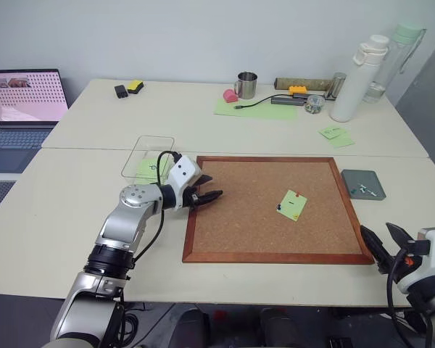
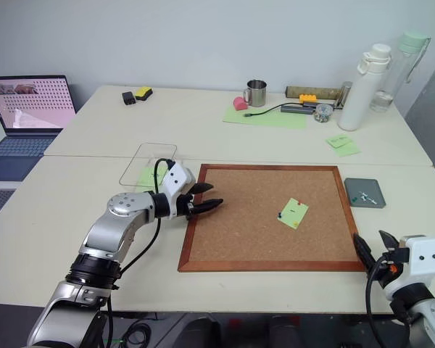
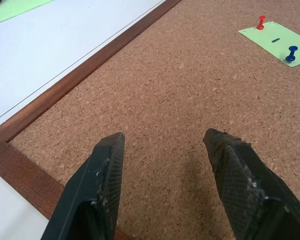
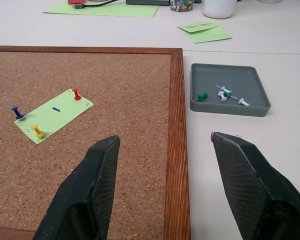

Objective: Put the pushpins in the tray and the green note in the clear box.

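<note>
We are looking down at a pale surface (image 1: 72, 239) carrying a wood-framed corkboard (image 1: 203, 246). The green note (image 1: 292, 205) is lying on the cork toward the board's right side, pinned by three pushpins: a red one (image 4: 76, 93), a blue one (image 4: 16, 112) and a yellow one (image 4: 37, 131). The grey tray (image 4: 250, 106), sitting just right of the board, is already holding a few pale and green pins (image 4: 222, 93). The clear box (image 1: 147, 155) is resting off the board's upper left corner with a green slip inside. Our left gripper (image 1: 201, 194) is hovering over the board's left edge, jaws released and empty; our right gripper (image 1: 384, 243) is waiting near the board's lower right corner, jaws also parted and holding nothing. We are judging the next step to be pulling a pin from the note: we should be closing on a pin's head alone, lifting straight up, so the paper is not tearing or dragging along.
</note>
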You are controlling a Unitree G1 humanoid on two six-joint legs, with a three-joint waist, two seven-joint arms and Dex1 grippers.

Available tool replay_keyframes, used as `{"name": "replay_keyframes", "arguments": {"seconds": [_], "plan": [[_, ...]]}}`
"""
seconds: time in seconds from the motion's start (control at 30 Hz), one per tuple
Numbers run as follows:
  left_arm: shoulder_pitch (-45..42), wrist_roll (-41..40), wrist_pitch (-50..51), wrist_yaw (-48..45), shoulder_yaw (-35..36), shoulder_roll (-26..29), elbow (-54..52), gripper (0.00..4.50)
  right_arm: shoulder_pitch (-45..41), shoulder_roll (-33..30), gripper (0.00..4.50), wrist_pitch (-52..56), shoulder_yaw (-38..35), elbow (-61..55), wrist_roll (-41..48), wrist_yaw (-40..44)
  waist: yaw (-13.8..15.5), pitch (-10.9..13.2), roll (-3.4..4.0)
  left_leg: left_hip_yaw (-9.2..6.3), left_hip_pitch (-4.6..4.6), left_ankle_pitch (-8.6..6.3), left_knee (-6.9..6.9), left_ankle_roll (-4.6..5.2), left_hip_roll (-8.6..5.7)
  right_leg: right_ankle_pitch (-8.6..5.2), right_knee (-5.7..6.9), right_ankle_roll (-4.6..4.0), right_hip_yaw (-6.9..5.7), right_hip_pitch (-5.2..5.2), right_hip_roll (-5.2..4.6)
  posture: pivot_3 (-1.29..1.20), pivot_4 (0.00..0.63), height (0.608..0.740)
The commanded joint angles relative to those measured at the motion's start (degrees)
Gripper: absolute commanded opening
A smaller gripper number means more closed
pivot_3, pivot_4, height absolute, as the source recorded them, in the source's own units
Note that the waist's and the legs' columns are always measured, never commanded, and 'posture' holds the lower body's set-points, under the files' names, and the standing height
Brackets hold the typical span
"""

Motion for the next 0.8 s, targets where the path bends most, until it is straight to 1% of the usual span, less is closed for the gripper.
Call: {"name": "replay_keyframes", "arguments": {"seconds": [0.03, 0.43, 0.63, 0.8], "plan": [[-0.7, -0.7, -0.4, 0.2, 0.8, 0.3, -2.0, 2.71, 0.0, -0.5, 3.04, 0.1, -1.0, -2.5, 1.2, -0.3, 0.0, 0.0, 0.0, 0.0, 0.0, 0.0, 0.0, 0.0, 0.0, 0.0, 0.0, 0.0, 0.0, 0.0, 0.0, 0.0, 0.15, 0.74], [-0.9, -4.1, 3.1, -1.1, 1.7, 0.2, -2.9, 2.71, -0.7, -0.5, 3.04, 0.3, -1.0, -2.4, 1.8, -0.8, 0.0, 0.0, 0.0, 0.0, 0.0, 0.0, 0.0, 0.0, 0.0, 0.0, 0.0, 0.0, 0.0, 0.0, 0.0, 0.0, 0.15, 0.74], [-0.8, -7.0, 5.1, -2.3, 2.4, 0.0, -4.4, 2.71, -2.8, -2.3, 3.04, 1.8, -1.5, -2.0, 3.1, -0.7, 0.0, 0.0, 0.0, 0.01, 0.0, 0.0, 0.01, 0.0, 0.01, 0.0, 0.01, 0.0, 0.0, 0.0, 0.0, 0.0, 0.15, 0.74], [-0.8, -9.6, 6.9, -3.8, 2.4, -0.2, -6.2, 2.71, -5.2, -4.3, 3.04, 2.6, -0.1, -1.1, 3.5, 0.2, 0.0, 0.0, 0.0, -0.01, 0.0, 0.0, 0.01, 0.0, 0.0, 0.0, 0.01, 0.0, 0.01, 0.0, 0.0, 0.0, 0.15, 0.74]]}}
